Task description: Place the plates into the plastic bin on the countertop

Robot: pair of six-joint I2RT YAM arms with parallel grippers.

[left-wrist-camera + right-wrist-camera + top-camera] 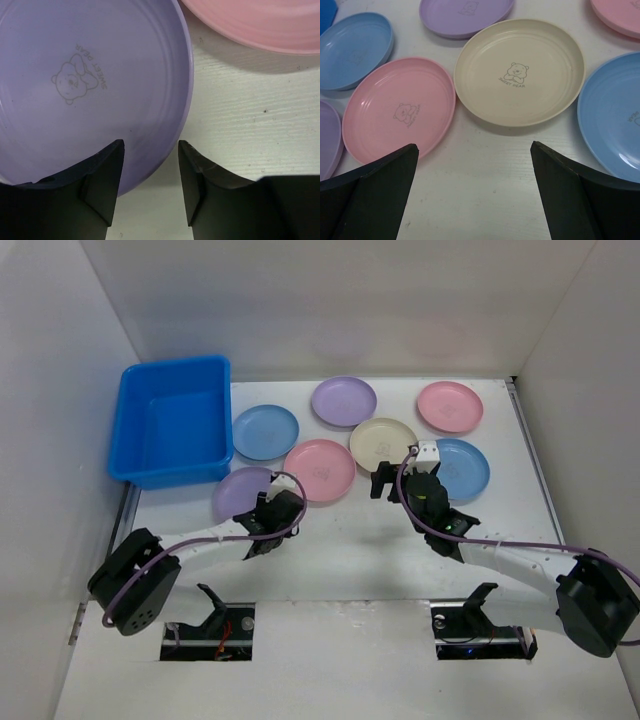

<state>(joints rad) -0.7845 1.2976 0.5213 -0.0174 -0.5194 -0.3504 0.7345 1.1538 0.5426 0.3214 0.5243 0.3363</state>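
Straddling the rim of the round lilac plastic plate (90, 75), your half-spread left pincer (150, 147) must pinch, then lift to the blue rectangular plastic bin (170, 425) ahead-left.

This is looking like a robotics lab test cell. Plain white walls (350, 300) are boxing in a white countertop (350, 560) on three sides. Two robot arms (200, 540) are sitting bolted along the bottom edge of the top view, with purple cables (401, 485) looping off them. Cutouts (240, 640) at lower left and lower right are exposing wiring. Pastel plates (320, 470) and a blue plastic bin (178, 435) are lying spread across the upper half.
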